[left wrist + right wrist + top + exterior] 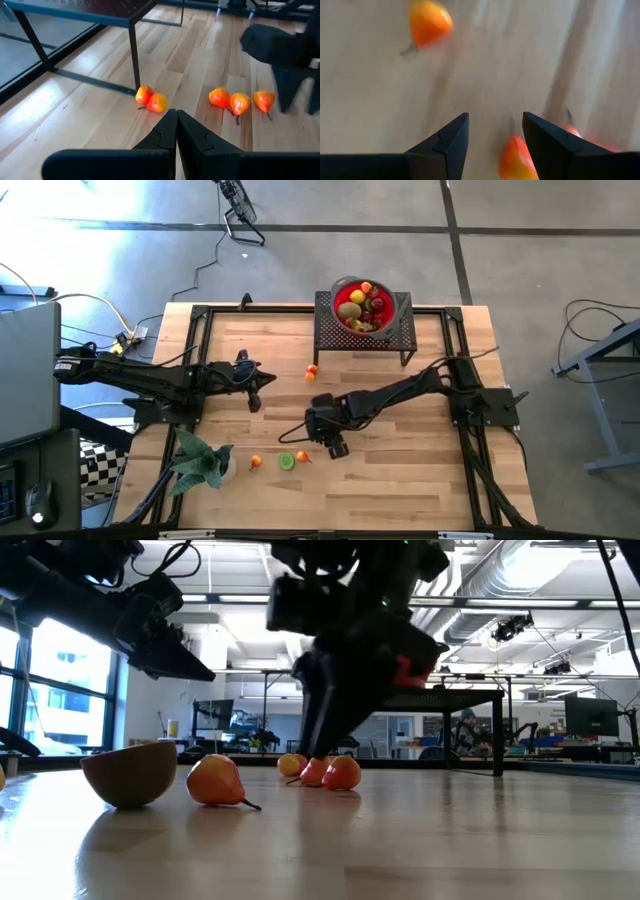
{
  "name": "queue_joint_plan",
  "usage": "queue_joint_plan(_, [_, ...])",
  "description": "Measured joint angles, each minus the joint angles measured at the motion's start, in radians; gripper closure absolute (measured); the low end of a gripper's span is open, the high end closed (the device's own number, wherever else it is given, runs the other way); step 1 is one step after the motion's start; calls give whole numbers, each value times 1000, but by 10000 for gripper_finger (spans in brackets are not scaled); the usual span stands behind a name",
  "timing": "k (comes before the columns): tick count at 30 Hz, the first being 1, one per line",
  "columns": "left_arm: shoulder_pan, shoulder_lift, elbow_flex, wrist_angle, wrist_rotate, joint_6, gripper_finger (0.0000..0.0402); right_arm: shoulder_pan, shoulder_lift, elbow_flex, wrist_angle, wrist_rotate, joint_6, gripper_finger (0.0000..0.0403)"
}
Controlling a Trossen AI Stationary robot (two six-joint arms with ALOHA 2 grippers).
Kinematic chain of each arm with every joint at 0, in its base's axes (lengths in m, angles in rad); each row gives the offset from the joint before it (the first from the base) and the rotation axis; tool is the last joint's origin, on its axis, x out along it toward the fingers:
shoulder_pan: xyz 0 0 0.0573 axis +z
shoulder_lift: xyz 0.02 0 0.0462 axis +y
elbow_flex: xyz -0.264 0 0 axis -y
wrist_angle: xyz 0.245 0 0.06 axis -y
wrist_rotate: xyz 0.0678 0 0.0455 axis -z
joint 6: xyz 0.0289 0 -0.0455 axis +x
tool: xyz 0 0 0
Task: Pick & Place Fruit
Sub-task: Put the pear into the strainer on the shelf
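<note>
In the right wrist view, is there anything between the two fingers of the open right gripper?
Mostly bare wood lies between the right gripper's fingers in the right wrist view. One orange fruit shows partly in the gap's lower edge, beside one finger, not yet enclosed.

So the left arm is stretched out from the left edge toward the middle of the worktop (420, 480), and its hand (256, 392) is held level above the wood with the two dark fingers (170, 137) pressed tight together, nothing pinched between them. The right arm is bent in from the right side and angled down, its hand (335, 446) parked low near the front middle, fingers (451, 140) partly open and nothing gripped.
</note>
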Motion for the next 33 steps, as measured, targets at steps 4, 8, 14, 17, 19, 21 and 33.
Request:
queue_joint_plan(4, [0,0,0,-1,0,0,396,-16,14,0,0,-4,2,229])
queue_joint_plan(8, [0,0,0,-7,0,0,396,-39,26,1,0,-26,2,246])
queue_joint_plan(14, [0,0,0,-10,0,0,396,-74,26,0,-8,-67,13,279])
queue_joint_plan(17, [0,0,0,-10,-1,0,396,-85,26,0,-8,-79,13,289])
queue_joint_plan(19, [0,0,0,-11,-1,0,396,-85,28,0,-5,-79,13,293])
queue_joint_plan(21, [0,0,0,-10,-1,0,396,-84,31,0,-4,-80,13,294])
queue_joint_plan(33, [0,0,0,-11,-5,0,396,-82,31,0,-4,-82,13,294])
